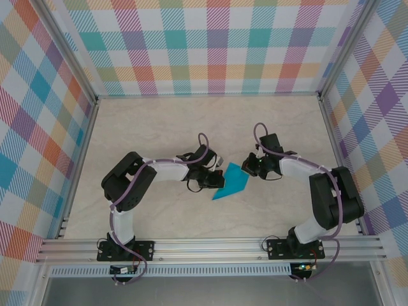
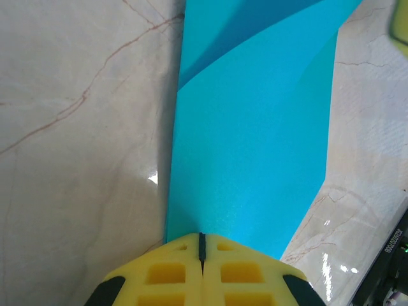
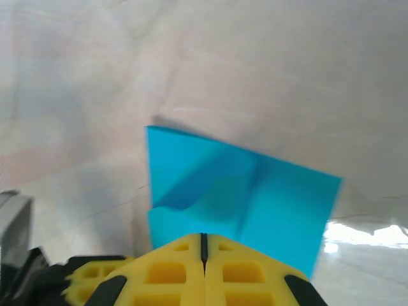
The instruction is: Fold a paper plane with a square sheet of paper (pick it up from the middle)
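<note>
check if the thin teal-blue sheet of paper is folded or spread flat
Folded, at least partly: the thin teal-blue sheet of paper has a darker flap doubled over it at one end.

One sheet of paper [image 1: 233, 183]; two grippers, left gripper [image 2: 201, 237] and right gripper [image 3: 203, 237]; one table [image 1: 159, 127].

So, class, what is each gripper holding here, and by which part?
Both are shut on the folded paper: the left gripper pinches one end, the right gripper the opposite end.
</note>
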{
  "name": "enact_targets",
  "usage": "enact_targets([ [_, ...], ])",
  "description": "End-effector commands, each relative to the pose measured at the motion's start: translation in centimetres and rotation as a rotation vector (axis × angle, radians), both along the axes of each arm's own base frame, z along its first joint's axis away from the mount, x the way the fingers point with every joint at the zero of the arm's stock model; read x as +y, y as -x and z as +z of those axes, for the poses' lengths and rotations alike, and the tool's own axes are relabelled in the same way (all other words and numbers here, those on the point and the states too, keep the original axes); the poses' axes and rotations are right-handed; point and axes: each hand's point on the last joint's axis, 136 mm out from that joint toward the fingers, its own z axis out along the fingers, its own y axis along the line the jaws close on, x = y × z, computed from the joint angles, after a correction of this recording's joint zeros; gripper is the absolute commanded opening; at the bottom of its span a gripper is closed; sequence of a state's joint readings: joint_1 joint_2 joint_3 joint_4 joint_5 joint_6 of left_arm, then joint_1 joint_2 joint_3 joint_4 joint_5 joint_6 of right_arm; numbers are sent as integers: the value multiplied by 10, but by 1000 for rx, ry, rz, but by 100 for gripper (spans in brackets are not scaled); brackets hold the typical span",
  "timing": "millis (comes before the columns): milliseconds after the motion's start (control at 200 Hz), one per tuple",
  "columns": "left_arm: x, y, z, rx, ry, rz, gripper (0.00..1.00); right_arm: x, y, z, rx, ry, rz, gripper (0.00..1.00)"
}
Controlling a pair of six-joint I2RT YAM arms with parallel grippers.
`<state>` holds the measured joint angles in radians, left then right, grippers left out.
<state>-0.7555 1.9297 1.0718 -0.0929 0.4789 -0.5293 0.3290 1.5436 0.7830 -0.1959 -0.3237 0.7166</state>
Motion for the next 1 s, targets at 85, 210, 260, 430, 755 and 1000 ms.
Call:
enact_targets([
  [85, 33, 21, -41, 118, -165, 9, 0, 43, 17, -8, -2, -38, 142, 0],
  [210, 34, 22, -43, 123, -172, 11, 0, 56, 17, -20, 31, -51, 172, 0],
  [260, 35, 22, -43, 124, -173, 12, 0, 54, 15, -25, 37, -35, 169, 0],
  [430, 36, 24, -44, 129, -179, 9, 0, 28, 1, -39, 50, 0, 95, 0],
  [755, 37, 26, -45, 133, -176, 9, 0, -43, -35, -38, 77, 82, -147, 0],
  [1000, 32, 24, -41, 129, -156, 2, 0, -32, -37, -1, -29, -10, -149, 0],
])
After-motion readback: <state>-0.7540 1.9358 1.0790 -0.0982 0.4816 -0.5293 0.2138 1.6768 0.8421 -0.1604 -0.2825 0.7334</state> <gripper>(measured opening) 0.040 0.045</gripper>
